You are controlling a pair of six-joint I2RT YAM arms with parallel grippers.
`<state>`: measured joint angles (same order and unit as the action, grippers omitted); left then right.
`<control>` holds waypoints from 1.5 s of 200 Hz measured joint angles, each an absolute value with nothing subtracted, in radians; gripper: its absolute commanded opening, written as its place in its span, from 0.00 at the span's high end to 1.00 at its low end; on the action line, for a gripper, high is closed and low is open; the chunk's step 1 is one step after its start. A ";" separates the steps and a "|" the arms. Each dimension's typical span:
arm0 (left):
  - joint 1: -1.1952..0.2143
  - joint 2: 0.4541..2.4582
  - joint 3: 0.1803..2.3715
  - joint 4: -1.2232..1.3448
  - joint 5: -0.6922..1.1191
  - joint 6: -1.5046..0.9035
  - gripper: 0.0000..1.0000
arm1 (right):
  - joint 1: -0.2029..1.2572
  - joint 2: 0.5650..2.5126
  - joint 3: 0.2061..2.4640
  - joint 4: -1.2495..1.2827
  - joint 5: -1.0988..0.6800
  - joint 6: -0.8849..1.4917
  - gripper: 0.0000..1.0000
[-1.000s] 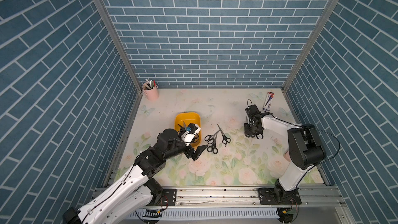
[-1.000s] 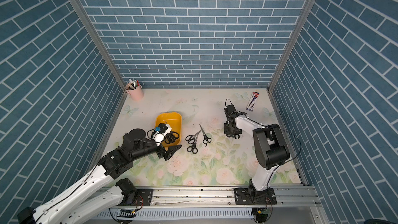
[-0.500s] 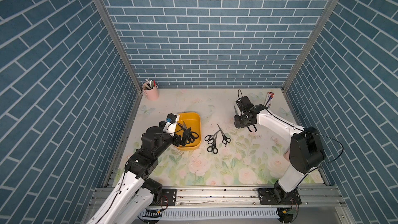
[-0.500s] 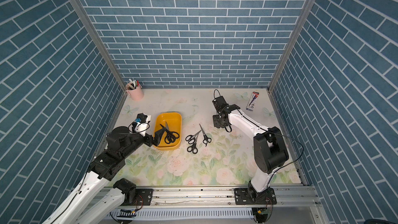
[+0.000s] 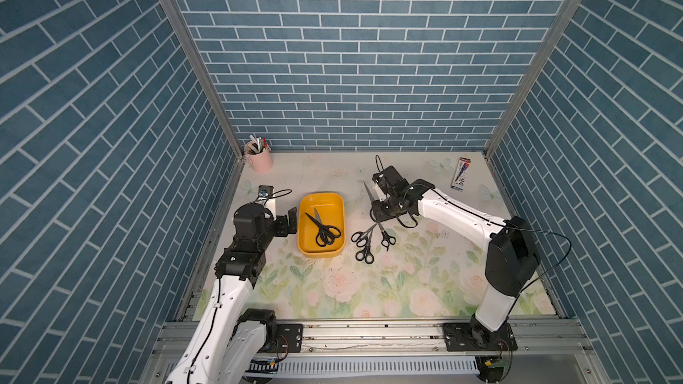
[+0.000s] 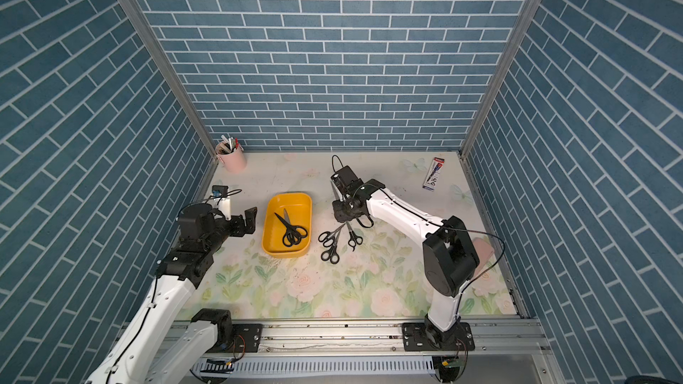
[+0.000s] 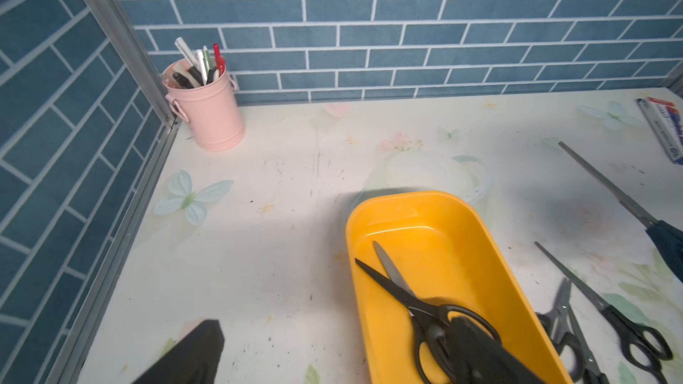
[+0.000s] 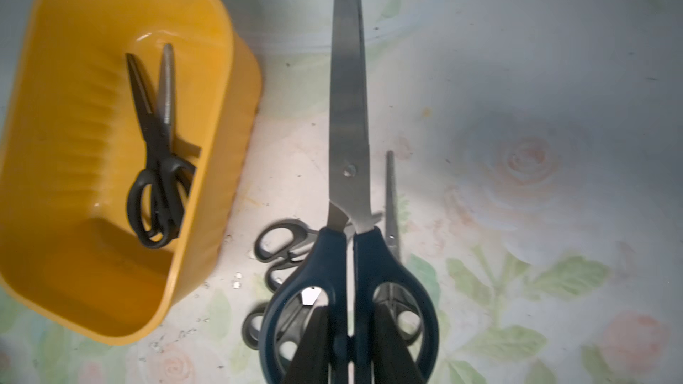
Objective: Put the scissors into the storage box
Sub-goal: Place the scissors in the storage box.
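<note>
Now that your left claw (image 5: 286,220) has drawn back from over the yellow storage box (image 5: 320,196) and hangs wide open and empty just left of it, that drop looks finished. Meanwhile your right claw (image 8: 349,323) has swung in from the far right. It is pinched narrow on the handles of the blue-handled scissors (image 8: 349,134), raised above the surface (image 5: 425,282) right of the box, so the next delivery looks underway.

Count:
- one box
- one blue pair aloft
- three black-handled pairs (image 5: 366,243) on the surface just right of the box
- seemingly two overlapped black pairs (image 5: 322,230) inside the box
</note>
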<state>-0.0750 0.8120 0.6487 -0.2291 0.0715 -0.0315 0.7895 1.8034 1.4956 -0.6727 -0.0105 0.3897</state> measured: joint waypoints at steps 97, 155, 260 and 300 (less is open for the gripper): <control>-0.026 0.914 0.670 -0.265 0.059 -0.057 0.00 | 0.993 1.995 1.717 -0.627 -0.154 0.522 1.00; -0.025 0.888 0.670 -0.275 0.049 -0.057 0.00 | 1.021 2.138 1.837 -0.606 -0.160 0.606 1.00; -0.025 0.870 0.670 -0.279 0.030 -0.057 0.00 | 1.061 2.295 1.959 -0.682 -0.080 0.624 0.88; -0.025 0.868 0.670 -0.280 0.033 -0.056 0.00 | 1.067 2.295 1.998 -0.690 -0.073 0.620 0.57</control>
<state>-0.0246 0.8684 0.6701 -0.2798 0.0326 -0.0555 1.0668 2.2951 1.9980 -0.6903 -0.0727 0.6201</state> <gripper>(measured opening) 0.999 0.377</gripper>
